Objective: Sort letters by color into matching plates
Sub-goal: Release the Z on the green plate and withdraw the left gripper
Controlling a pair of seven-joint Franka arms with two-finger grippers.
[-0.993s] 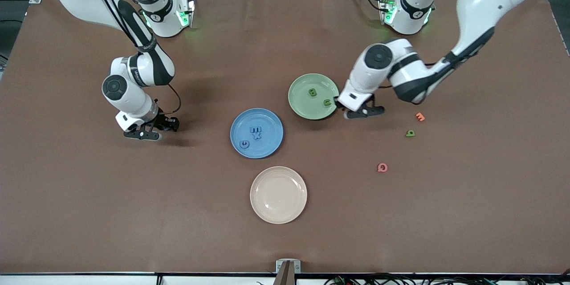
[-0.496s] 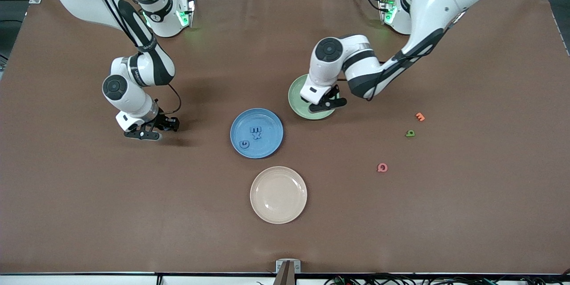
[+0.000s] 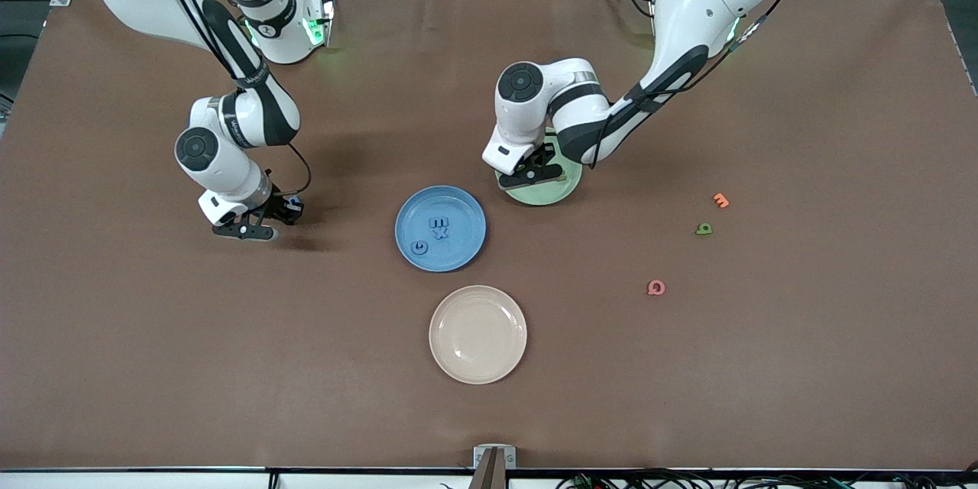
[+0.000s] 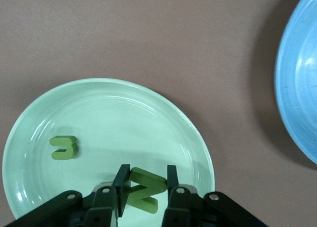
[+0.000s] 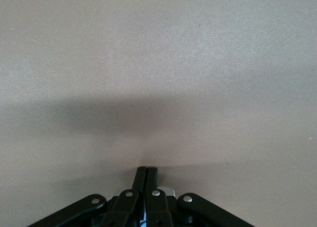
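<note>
Broadly, the brown counter [image 3: 764, 367] carries three plates near its middle: the beige plate [image 3: 477, 334] nearest the front camera, the blue plate [image 3: 440, 228] just farther from it, and the pale green plate [image 3: 541, 189] farther still, toward the left arm's end of the counter. The left claw [image 3: 529, 173] hangs over the pale green plate [image 4: 109, 133], its fingers [image 4: 121, 185] closed on a green letter [image 4: 145, 188] — another green letter [image 4: 64, 147] lies flat in that plate. The right claw [image 3: 248, 228] waits low over bare counter toward the right arm's end, its fingers pressed together on nothing in the right wrist view [image 5: 146, 176]. Three dark blue letters [image 3: 433, 233] lie in the blue plate. Toward the left arm's end a loose green letter [image 3: 703, 228] lies on the counter, with an orange letter [image 3: 720, 200] just beside it and a pink letter [image 3: 655, 287] nearer the front camera.
</note>
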